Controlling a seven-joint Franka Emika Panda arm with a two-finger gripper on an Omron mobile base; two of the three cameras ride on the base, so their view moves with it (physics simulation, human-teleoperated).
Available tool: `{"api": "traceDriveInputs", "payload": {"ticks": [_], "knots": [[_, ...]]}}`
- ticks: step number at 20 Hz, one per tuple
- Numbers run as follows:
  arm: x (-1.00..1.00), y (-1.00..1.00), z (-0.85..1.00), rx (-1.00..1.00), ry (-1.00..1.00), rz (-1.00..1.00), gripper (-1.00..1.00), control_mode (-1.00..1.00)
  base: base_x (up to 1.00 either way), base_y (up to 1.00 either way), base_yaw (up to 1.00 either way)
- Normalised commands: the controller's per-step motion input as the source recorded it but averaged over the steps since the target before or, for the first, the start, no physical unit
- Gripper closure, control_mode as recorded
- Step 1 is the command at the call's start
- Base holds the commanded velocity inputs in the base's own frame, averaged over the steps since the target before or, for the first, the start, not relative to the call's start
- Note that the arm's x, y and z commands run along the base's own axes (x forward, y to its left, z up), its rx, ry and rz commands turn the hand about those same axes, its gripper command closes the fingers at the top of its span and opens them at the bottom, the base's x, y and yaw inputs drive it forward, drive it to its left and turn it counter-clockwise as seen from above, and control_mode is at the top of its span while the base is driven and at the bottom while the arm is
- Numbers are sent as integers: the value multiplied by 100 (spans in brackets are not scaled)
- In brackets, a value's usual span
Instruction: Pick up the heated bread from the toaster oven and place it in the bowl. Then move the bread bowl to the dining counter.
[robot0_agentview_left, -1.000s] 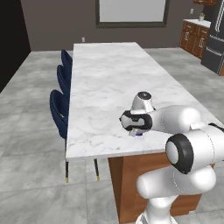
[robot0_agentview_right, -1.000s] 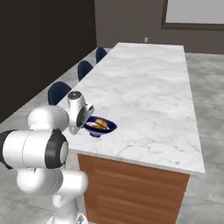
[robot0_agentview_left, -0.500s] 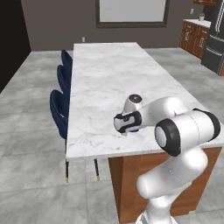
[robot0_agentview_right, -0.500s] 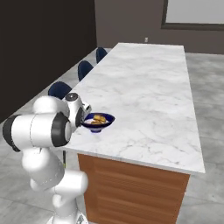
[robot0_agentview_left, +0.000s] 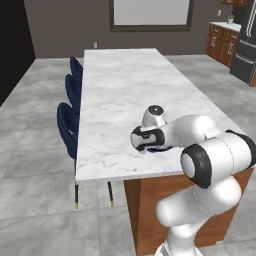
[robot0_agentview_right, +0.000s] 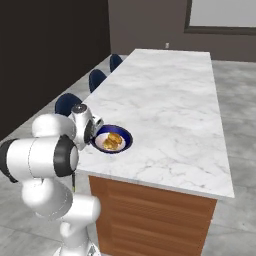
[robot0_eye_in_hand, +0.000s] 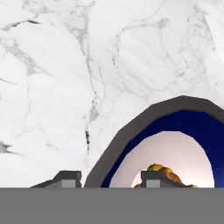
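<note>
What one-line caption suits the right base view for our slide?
Bowl holding the bread sits on the dining counter, gripper at its rim.

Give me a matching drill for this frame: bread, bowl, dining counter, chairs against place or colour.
Things:
1. heated bread
2. bowl
3. dining counter
4. chairs

Descriptions:
A. white-grey marble top on a wooden base
B. dark blue, lined up along the counter's long side, away from the robot
C. golden-orange, lying inside the bowl
D. dark blue rim, white inside, standing on the counter near its close edge

Pairs: 1-C, 2-D, 3-A, 4-B
</note>
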Motion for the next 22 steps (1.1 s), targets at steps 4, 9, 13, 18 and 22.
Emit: {"api": "traceDriveInputs", "payload": {"ticks": [4, 9, 13, 18, 22], "knots": [[-84, 0, 69, 0, -10, -5, -100, -100, 0, 0, 0], [-100, -6, 76, 0, -24, -3, -100, -100, 0, 0, 0], [-100, -9, 71, 0, -34, -1, -100, -100, 0, 0, 0], [-100, -14, 59, 0, -45, 0, -100, -100, 0, 0, 0], [-100, -24, 35, 0, -55, 0, -100, -100, 0, 0, 0]]}}
